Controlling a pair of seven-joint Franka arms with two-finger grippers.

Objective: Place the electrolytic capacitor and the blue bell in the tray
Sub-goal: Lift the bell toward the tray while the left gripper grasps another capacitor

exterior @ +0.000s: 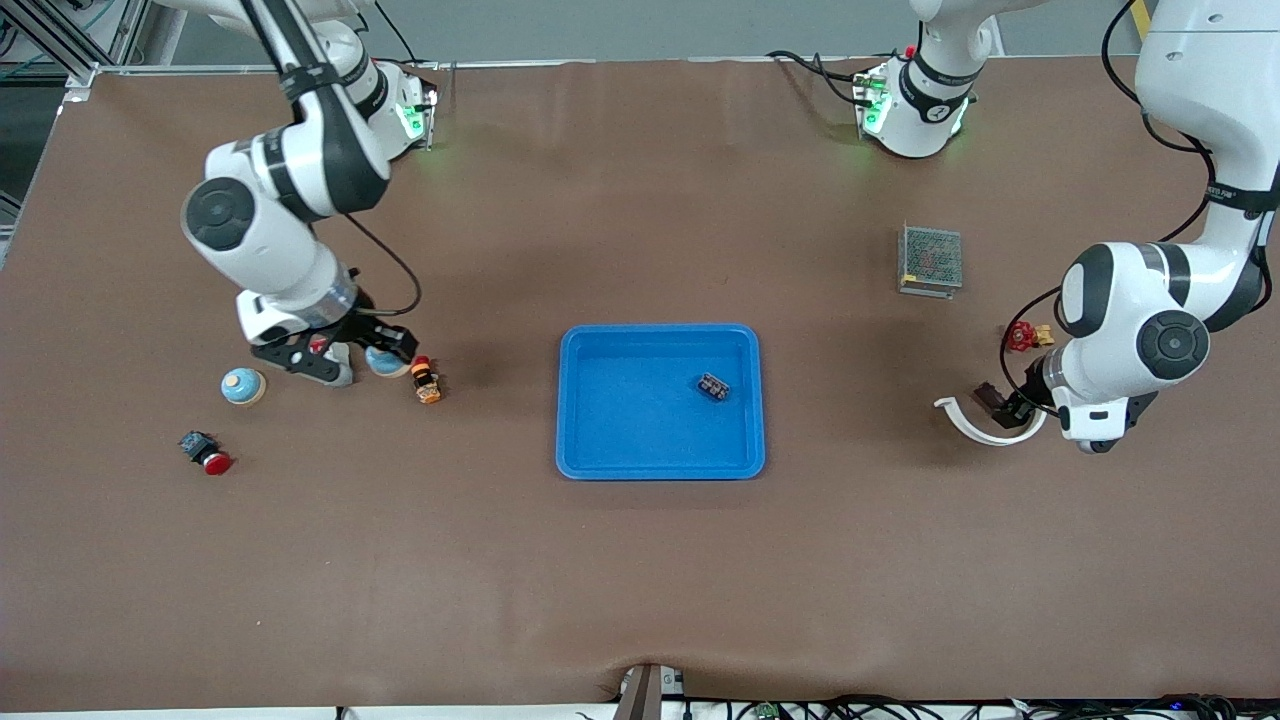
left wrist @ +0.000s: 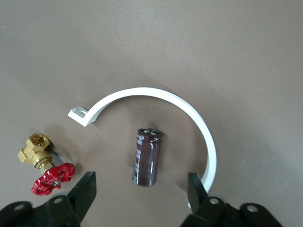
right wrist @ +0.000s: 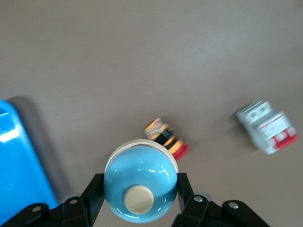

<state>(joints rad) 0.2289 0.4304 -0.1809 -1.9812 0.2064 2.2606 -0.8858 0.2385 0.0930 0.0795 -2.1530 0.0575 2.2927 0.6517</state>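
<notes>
- Brown matting covers your table (exterior: 640,580), with both arms low over it, one at each end.
- You see the tray (exterior: 600,400), bright blue, shallow and round-cornered, lying mid-table.
- Your right gripper (exterior: 368,357) is clenched on the blue bell (right wrist: 142,177), a glossy blue dome with a cream button, toward the right arm's end of the table.
- Your left gripper (left wrist: 141,179) stands released, its fingers (left wrist: 86,185) straddling without touching the electrolytic capacitor (left wrist: 147,157), a dark brown cylinder lying inside a white curved clip (left wrist: 156,94).

White clip (left wrist: 199,123) curls round capacitor (left wrist: 147,157), open toward brass valve (left wrist: 43,164); bare table (exterior: 850,400) btwn clip & tray (exterior: 580,400).
</notes>
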